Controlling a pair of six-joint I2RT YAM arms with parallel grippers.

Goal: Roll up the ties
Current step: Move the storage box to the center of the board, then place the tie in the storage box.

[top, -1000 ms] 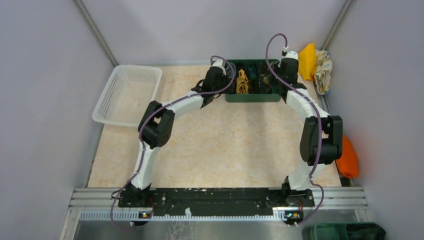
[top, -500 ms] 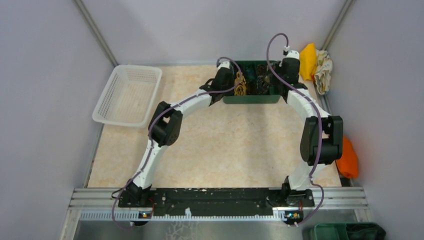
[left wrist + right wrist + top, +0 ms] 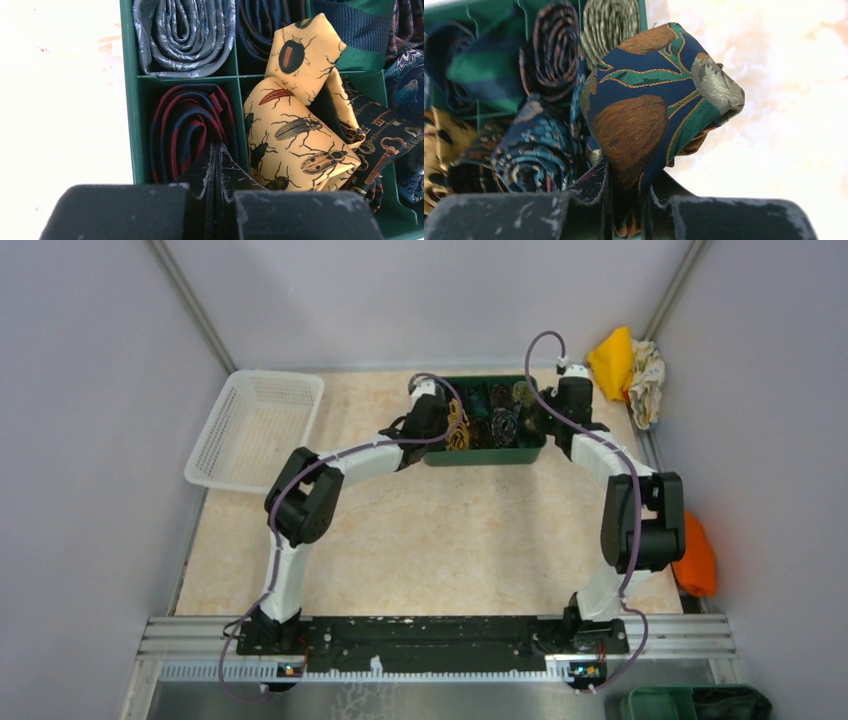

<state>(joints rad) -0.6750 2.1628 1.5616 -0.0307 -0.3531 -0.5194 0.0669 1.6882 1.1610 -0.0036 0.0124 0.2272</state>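
A green divided box (image 3: 482, 455) at the back of the table holds several rolled ties. In the left wrist view I see a grey tie (image 3: 182, 30), a maroon and navy striped tie (image 3: 180, 130) and a gold beetle-print tie (image 3: 295, 125) that bulges loosely over its compartment. My left gripper (image 3: 218, 150) is shut with nothing visible between its fingers, its tips over the striped tie at the box's left end (image 3: 440, 425). My right gripper (image 3: 629, 200) is shut on a folded navy tie with brown and green leaves (image 3: 649, 110), at the box's right end (image 3: 548, 420).
A white mesh basket (image 3: 255, 425) stands at the back left. Yellow (image 3: 610, 355) and white (image 3: 648, 375) cloth lumps lie in the back right corner, and an orange one (image 3: 695, 555) by the right wall. A green bin (image 3: 690, 702) sits below the table's front right.
The green box has slid to the front left, and both grippers moved toward the front with it. The left arm's elbow swung left.
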